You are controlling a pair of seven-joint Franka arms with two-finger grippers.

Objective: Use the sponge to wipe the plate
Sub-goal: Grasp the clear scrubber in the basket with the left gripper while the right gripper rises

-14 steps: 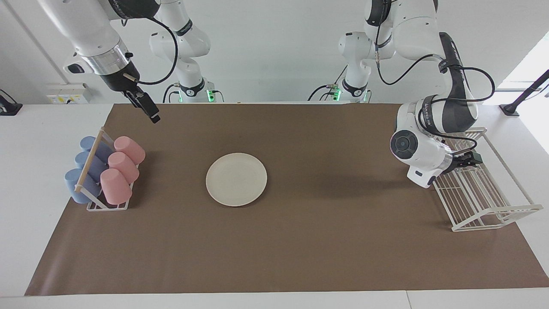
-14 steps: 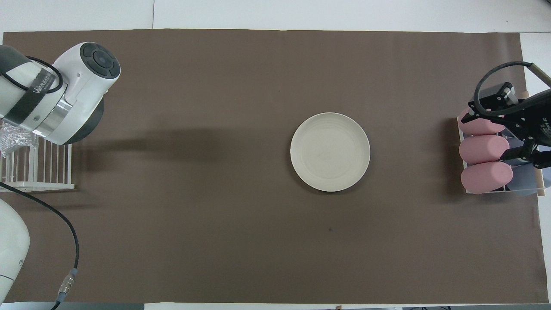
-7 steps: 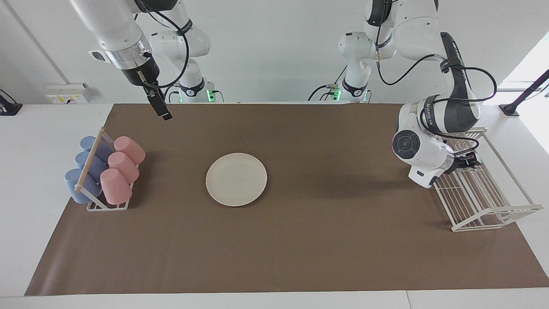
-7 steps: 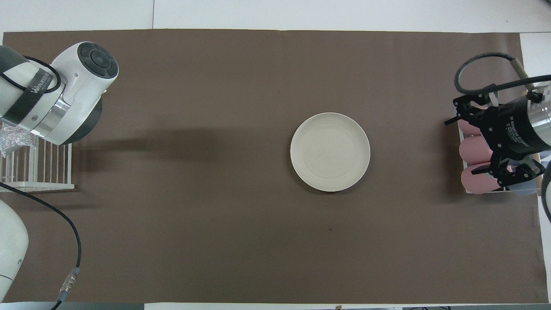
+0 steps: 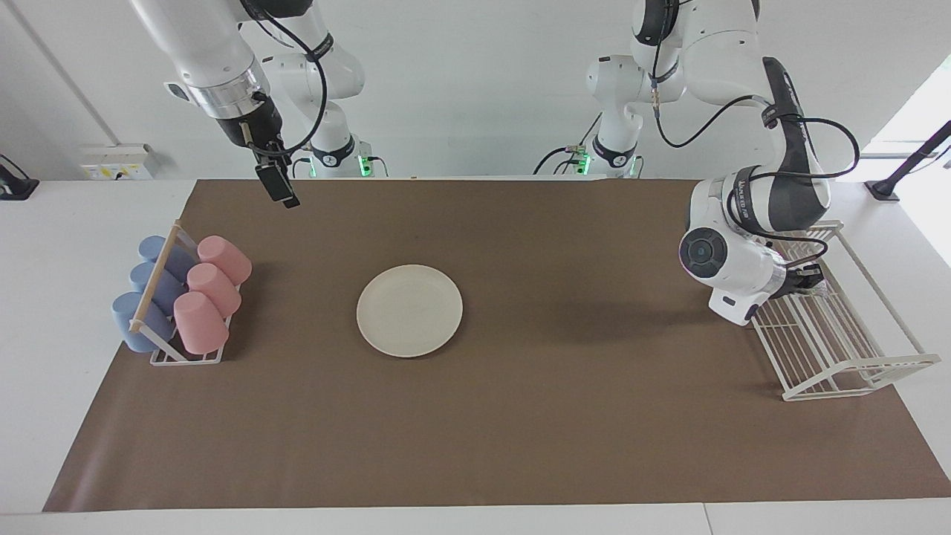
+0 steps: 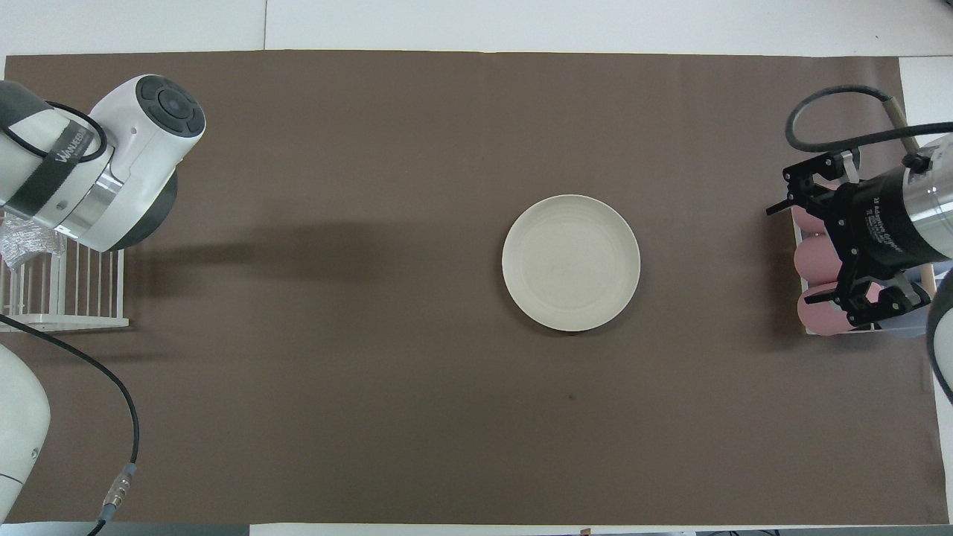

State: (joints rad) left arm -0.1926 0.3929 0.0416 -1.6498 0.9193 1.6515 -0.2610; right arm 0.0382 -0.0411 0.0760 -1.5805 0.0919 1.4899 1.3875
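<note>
The cream-white plate (image 5: pixel 409 310) lies flat on the brown mat, near the middle of the table; it also shows in the overhead view (image 6: pixel 571 262). The silvery crinkled sponge (image 6: pixel 22 242) lies in the white wire rack at the left arm's end, partly hidden under the left arm's wrist. My left gripper (image 5: pixel 807 280) reaches down into that rack at the sponge. My right gripper (image 5: pixel 279 187) hangs high in the air, open and empty; from above it (image 6: pixel 794 253) covers the pink cups.
The white wire rack (image 5: pixel 843 342) stands at the left arm's end of the mat. A rack of pink and blue cups (image 5: pixel 182 297) lying on their sides stands at the right arm's end. The brown mat (image 5: pixel 520 416) covers most of the table.
My right gripper has turned at the wrist and shifted a little sideways, still high over the cup rack. My left gripper has dipped a little deeper into the wire rack.
</note>
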